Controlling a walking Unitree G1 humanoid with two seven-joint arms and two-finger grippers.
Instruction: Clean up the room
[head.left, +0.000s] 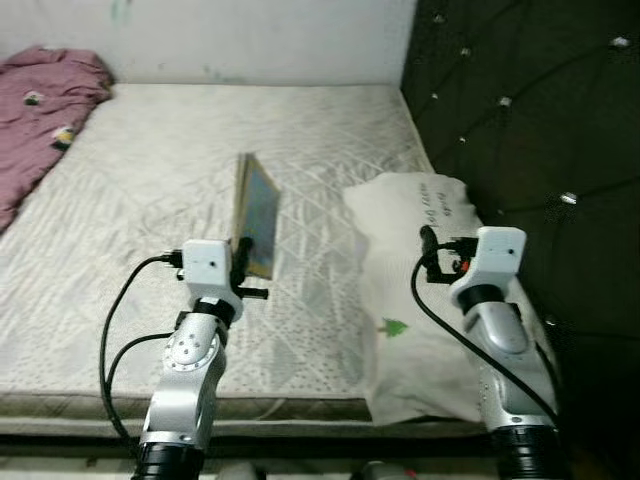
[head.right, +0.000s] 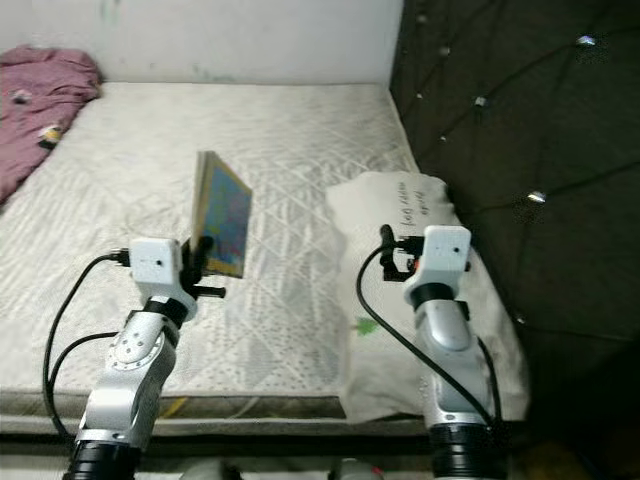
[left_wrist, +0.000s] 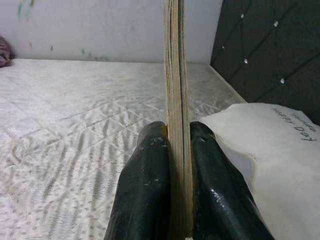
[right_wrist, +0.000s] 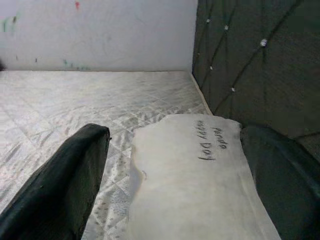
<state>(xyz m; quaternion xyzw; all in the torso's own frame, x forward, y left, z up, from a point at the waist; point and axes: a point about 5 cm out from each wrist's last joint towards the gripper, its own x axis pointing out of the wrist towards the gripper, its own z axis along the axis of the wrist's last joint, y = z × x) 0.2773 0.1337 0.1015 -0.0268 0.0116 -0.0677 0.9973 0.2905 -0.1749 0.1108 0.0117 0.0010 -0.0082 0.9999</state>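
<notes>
My left gripper (head.left: 243, 262) is shut on a thin book (head.left: 256, 212), held upright on edge above the quilted mattress (head.left: 150, 180). In the left wrist view the book's page edges run straight up between the two black fingers (left_wrist: 147, 190). My right gripper (right_wrist: 175, 165) stands open over a white pillow (right_wrist: 190, 175) printed with "Panda Happy Day". That pillow (head.left: 420, 290) lies on the bed beside the dark headboard. Nothing sits between the right fingers.
A crumpled pink blanket (head.left: 40, 100) lies at the bed's far left corner with small figures printed on it. A dark tufted headboard (head.left: 540, 130) lines the right side. A pale wall (head.left: 250, 40) closes the far end. The bed's front edge (head.left: 250, 408) is just before me.
</notes>
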